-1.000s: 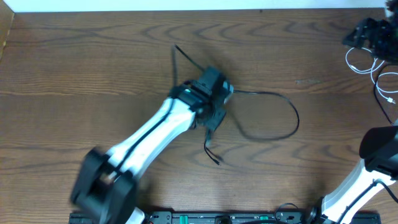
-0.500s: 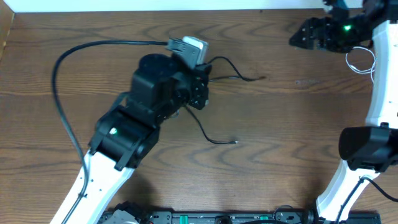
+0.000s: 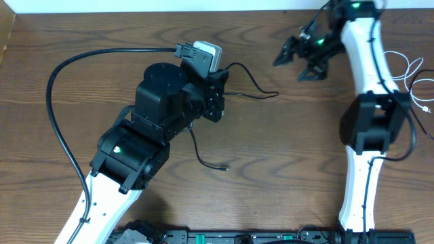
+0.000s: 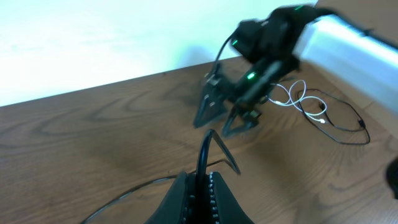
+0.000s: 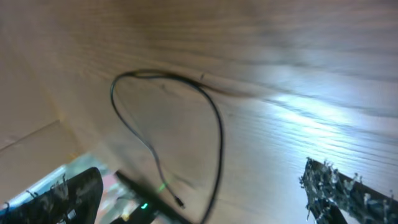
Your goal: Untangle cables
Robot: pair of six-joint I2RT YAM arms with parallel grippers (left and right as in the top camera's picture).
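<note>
Left end effector (image 4: pixel 200 179) is clamped on the black cable (image 4: pixel 201 155), its 2 fingers pressed together with the cord running up between them, as the left wrist view shows. From that grip the cable arches up and drops back toward the tabletop (image 3: pixel 81 27). In the overhead view, 1 stretch of it loops out to the right of the left end effector and hangs above the wood. Another stretch hangs below it and ends in a small plug near the middle of the tabletop.

The right end effector (image 3: pixel 296 64) hovers near the far edge, to the right of the black loop and apart from it. Its fingers (image 3: pixel 283 55) are spread wide with nothing between them. Its wrist view looks down on the black cable's loop hanging above the wood.

The white cable (image 4: pixel 298 98) lies in loose coils at the right side of the tabletop, well apart from the black one and touched by neither end effector.
</note>
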